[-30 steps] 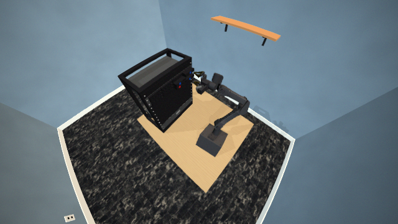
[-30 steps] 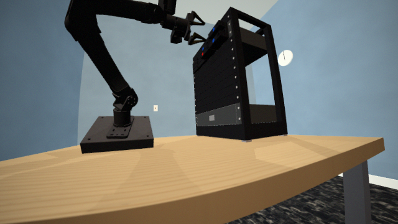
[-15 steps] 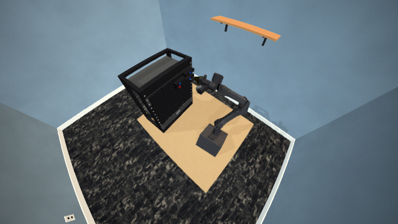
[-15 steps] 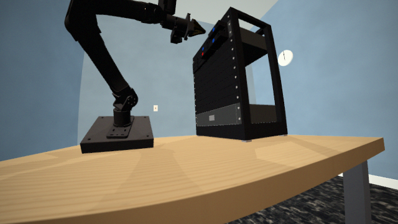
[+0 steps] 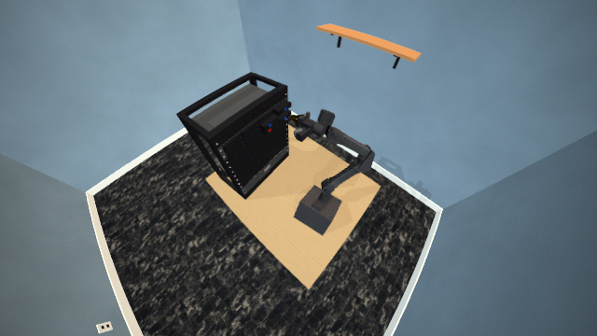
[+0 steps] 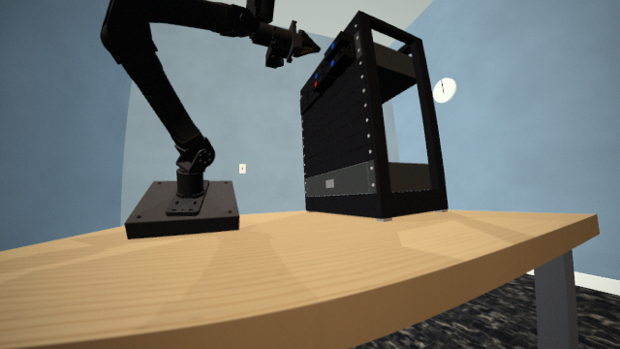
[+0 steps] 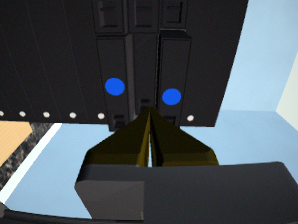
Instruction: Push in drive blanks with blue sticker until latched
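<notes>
A: quick count? I get one rack on the counter, one arm with one gripper.

B: same. Stickers: three blue, one by the top, one under it, one lower, plus one red sticker. Wrist view only catches two blue.

A: also one wall shelf and one clock.

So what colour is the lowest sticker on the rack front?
Red sticker, clearest in the exterior view.
</notes>
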Controlling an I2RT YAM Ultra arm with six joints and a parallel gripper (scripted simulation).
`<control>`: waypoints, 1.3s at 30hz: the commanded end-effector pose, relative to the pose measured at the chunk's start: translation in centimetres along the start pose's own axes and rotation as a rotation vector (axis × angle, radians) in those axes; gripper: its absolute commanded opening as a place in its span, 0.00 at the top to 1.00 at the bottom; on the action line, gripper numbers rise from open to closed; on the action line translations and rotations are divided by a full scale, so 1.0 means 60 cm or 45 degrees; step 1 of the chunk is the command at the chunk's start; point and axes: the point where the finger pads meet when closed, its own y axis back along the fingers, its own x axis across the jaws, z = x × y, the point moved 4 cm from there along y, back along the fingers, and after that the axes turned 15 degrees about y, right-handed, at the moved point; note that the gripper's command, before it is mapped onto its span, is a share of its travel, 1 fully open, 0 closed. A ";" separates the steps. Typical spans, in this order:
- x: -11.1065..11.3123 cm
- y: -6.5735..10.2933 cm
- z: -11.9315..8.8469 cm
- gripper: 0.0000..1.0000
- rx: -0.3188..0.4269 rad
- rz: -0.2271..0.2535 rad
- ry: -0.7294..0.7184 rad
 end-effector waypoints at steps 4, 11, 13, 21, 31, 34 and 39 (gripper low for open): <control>-0.025 0.011 -0.020 1.00 0.021 -0.067 -0.057; -0.025 0.011 -0.020 1.00 0.021 -0.067 -0.057; -0.027 0.012 -0.019 1.00 0.019 -0.073 -0.060; -0.013 0.009 0.051 1.00 -0.014 -0.015 -0.017; -0.031 0.035 0.143 1.00 -0.014 -0.014 0.009; -0.036 0.044 0.170 1.00 -0.013 -0.016 0.010; -0.054 0.050 0.169 1.00 0.003 -0.033 -0.024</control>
